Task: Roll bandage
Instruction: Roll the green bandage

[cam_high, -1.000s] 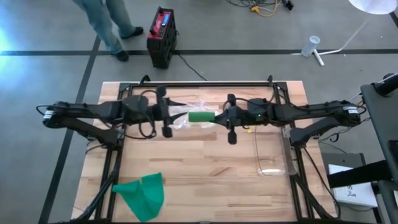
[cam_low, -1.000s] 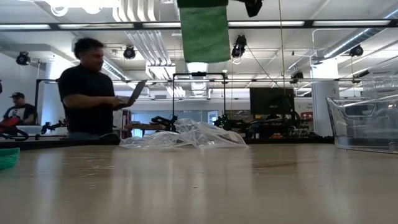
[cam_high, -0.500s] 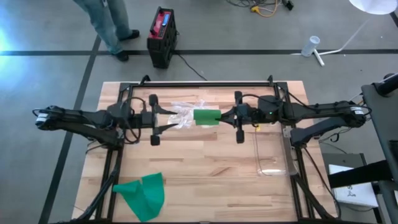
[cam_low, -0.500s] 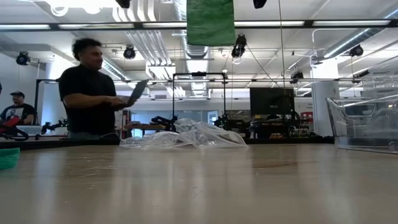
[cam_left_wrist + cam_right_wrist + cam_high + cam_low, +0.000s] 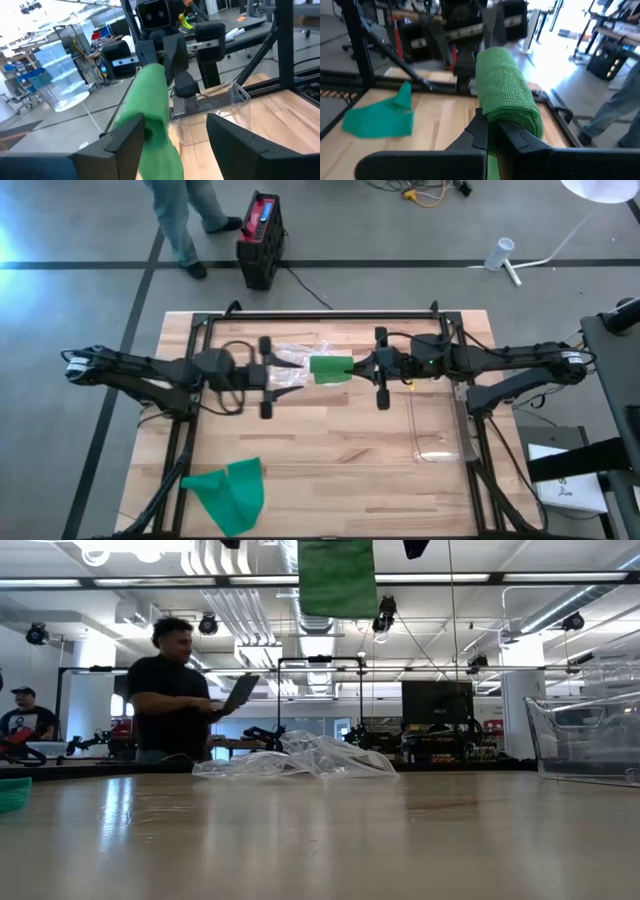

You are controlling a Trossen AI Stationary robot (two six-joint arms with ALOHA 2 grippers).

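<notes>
A rolled green bandage (image 5: 330, 367) hangs level in the air over the table's far middle; it also shows at the top of the low view (image 5: 337, 578). My right gripper (image 5: 362, 367) is shut on its right end. My left gripper (image 5: 292, 372) is open at the roll's left end. In the left wrist view (image 5: 175, 120) its fingers stand on either side of the roll (image 5: 150, 110); whether they touch it, I cannot tell. A loose green bandage (image 5: 228, 492) lies flat at the table's near left. My right gripper pinches the roll's right end (image 5: 496, 116) between its two fingers. The fingers come level from the table's right and lie along the roll. The roll sticks out past the fingertips toward the left arm, level and lifted clear of the table.
A crumpled clear plastic bag (image 5: 295, 363) lies on the table under the roll and the left gripper. A clear plastic container (image 5: 437, 425) stands at the right. A person (image 5: 185, 690) with a laptop stands in the room beyond the far edge.
My left gripper drew back toward the table's left edge, then came back toward the roll. My right gripper went a little toward the right edge and up with the roll, which stayed level and clear of the table.
</notes>
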